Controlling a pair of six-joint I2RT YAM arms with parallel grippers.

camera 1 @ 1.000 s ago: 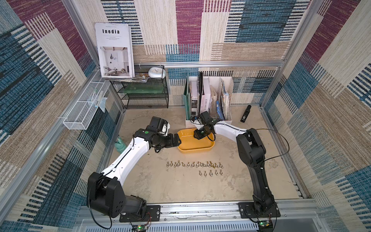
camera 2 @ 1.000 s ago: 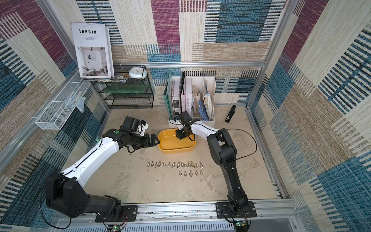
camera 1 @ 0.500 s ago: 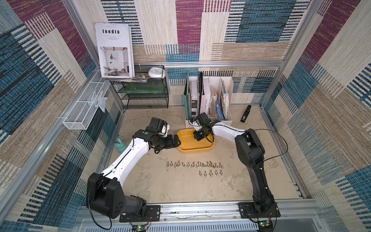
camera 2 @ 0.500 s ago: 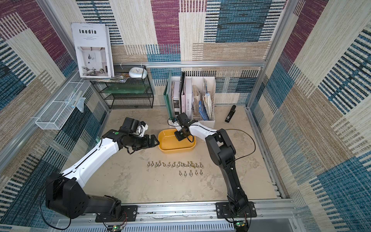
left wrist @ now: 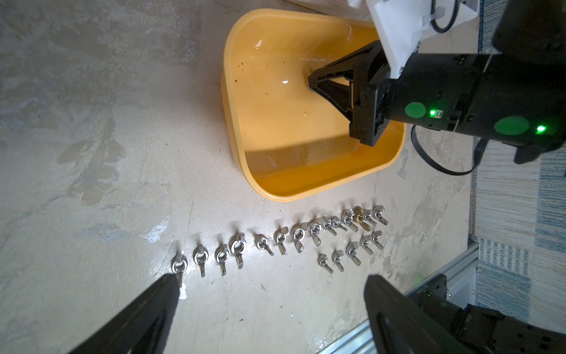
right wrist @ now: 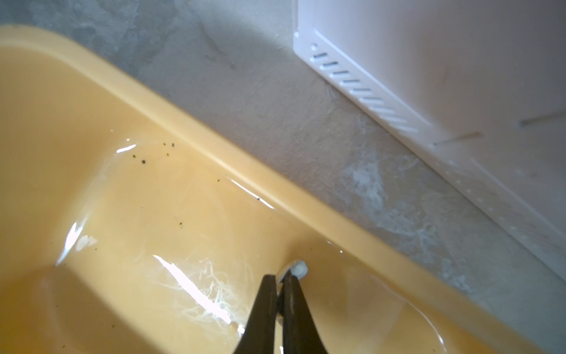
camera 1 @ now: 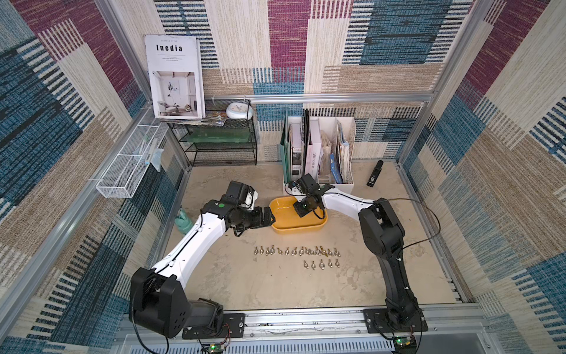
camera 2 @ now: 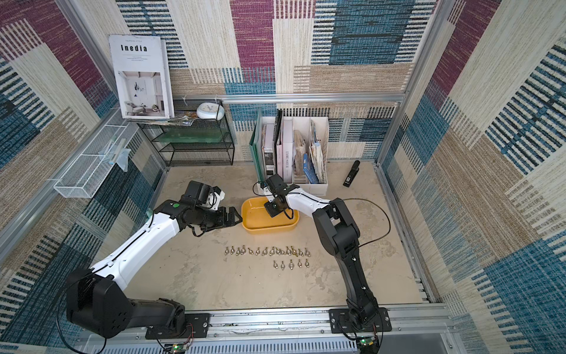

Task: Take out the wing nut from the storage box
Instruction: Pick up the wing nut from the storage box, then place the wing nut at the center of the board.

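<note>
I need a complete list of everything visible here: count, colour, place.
storage box: one, yellow-orange, table centre.
wing nuts: about nineteen, silver, one brass, two rows before the box.
held wing nut: one, silvery, inside the box.
file holder: one, white, behind the box.
wire rack: one, black, back left.
wire basket: one, white, left wall.
magazine: one, white, atop the rack.
device: one, black, back right.
left gripper: black, open, beside the box.
right gripper: black, shut on held wing nut.
</note>
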